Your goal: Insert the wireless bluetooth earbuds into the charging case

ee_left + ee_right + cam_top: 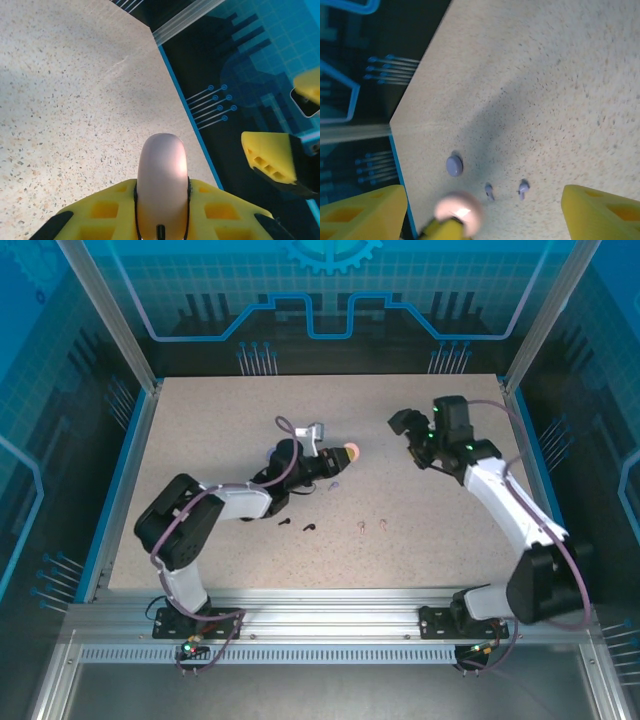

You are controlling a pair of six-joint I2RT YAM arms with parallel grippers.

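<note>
Lilac earbuds lie on the speckled worktop beside a lilac case; black earbuds and pale pink earbuds lie toward the near edge. Left fingers clench a pale pink case above the worktop; right fingers stand released, wide apart.

- The table is a flat, speckled beige board with a thin blue edge.
- Two black earbuds lie side by side near its front middle.
- Just to their right are two faint pale pink earbuds, or so they seem; they are too small to make out.
- A round lilac case lies flat well in from the table's edge.
- Two lilac earbuds lie near it, apart from each other.
</note>
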